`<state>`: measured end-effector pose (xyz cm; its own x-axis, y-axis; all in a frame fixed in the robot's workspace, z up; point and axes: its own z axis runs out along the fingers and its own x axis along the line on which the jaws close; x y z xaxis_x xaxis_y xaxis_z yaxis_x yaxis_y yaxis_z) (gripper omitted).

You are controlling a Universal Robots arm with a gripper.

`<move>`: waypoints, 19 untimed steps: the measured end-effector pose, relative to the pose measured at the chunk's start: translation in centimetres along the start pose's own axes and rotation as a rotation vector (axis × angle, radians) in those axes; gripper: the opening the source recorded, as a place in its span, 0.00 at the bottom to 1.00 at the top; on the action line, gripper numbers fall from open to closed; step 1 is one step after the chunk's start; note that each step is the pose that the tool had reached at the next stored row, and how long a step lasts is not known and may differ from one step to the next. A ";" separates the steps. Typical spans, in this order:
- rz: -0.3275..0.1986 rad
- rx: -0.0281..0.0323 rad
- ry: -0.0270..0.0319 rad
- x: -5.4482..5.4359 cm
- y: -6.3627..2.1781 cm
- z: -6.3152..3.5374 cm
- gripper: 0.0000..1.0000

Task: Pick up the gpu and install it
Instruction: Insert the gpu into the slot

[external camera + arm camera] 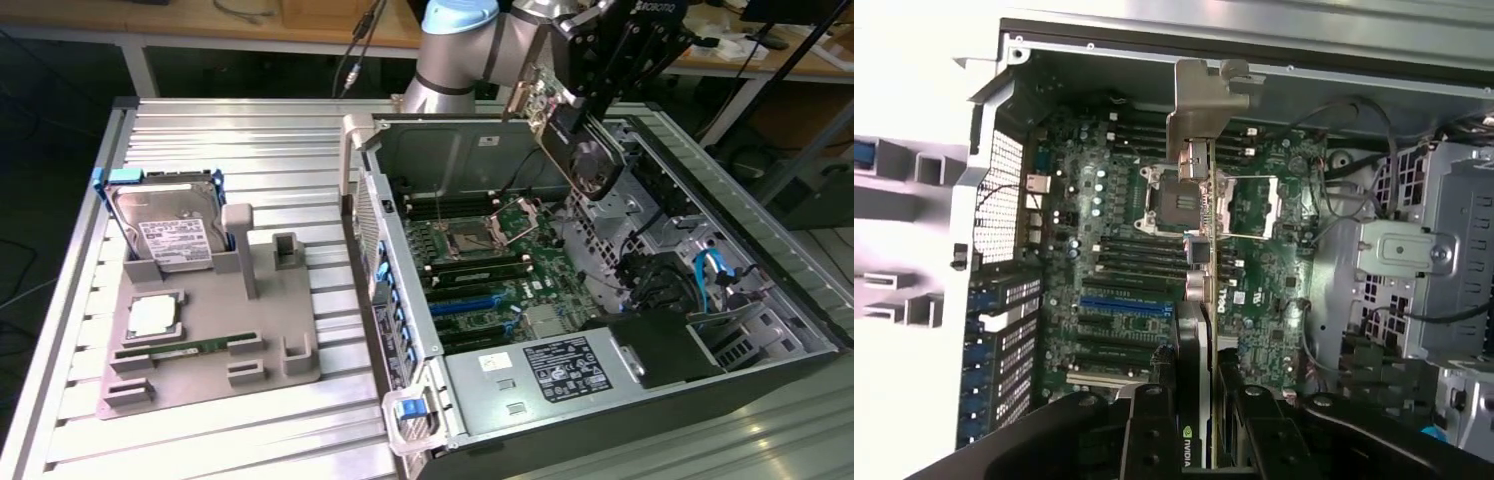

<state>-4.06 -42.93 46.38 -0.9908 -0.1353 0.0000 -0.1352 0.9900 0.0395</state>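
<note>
On the exterior view, upper right of the frame, I see the gripper (577, 108) pinching the gpu (590, 162). The card hangs tilted over the open computer case (400, 330), above the motherboard (481, 270) and not touching it. At the left of the frame, the grey fixture (267, 370) holds the hard drive (160, 228) upright, and the memory stick (187, 348) lies flat near the fixture's lower edge.

On the wrist view, I see the gpu (1199, 290) edge-on, clamped between the two black fingers (1150, 430), one against each face. Its metal bracket (1204, 100) is at the end away from the gripper (1196, 425), and the motherboard (1114, 260) lies behind the card.
</note>
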 end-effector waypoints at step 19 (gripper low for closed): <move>-0.399 -0.0025 0.0157 0.0 -0.03 0.63 0.27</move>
<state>-4.06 -42.94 45.75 -0.8604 -0.5096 -0.0005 -0.5091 0.8597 0.0419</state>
